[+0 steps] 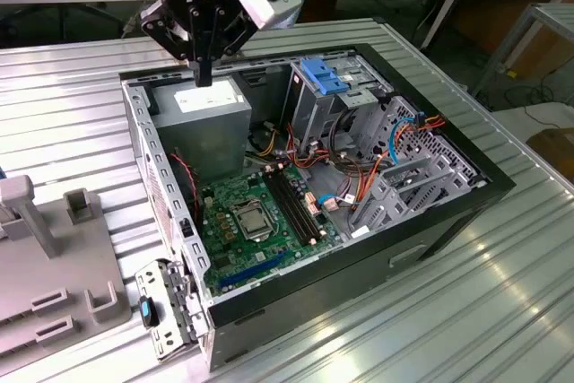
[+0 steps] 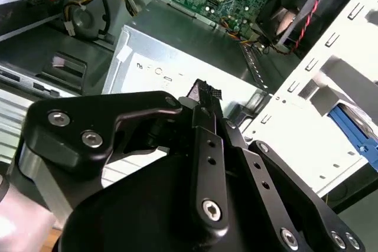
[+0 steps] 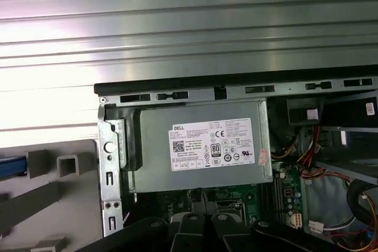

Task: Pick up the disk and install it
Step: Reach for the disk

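My gripper [image 1: 204,76] hangs over the back left corner of the open computer case [image 1: 448,213], just above the grey power supply [image 1: 204,103]. Its black fingers are pressed together with nothing between them, as both wrist views confirm [image 2: 205,94] [image 3: 201,203]. A bright blue edge that looks like the disk [image 2: 356,135] lies in the pale grey fixture beside the case, apart from the gripper; it shows again as a blue sliver [image 3: 12,166] in the first wrist view. Most of the disk is cut off by the picture edges.
A fixed blue bracket [image 1: 323,73] tops the grey drive cage [image 1: 316,114] inside the case. The motherboard [image 1: 256,217] and bundles of cables [image 1: 359,186] fill the case floor. The grey fixture [image 1: 45,257] stands on the ribbed metal table [image 1: 502,311] at the exterior view's left.
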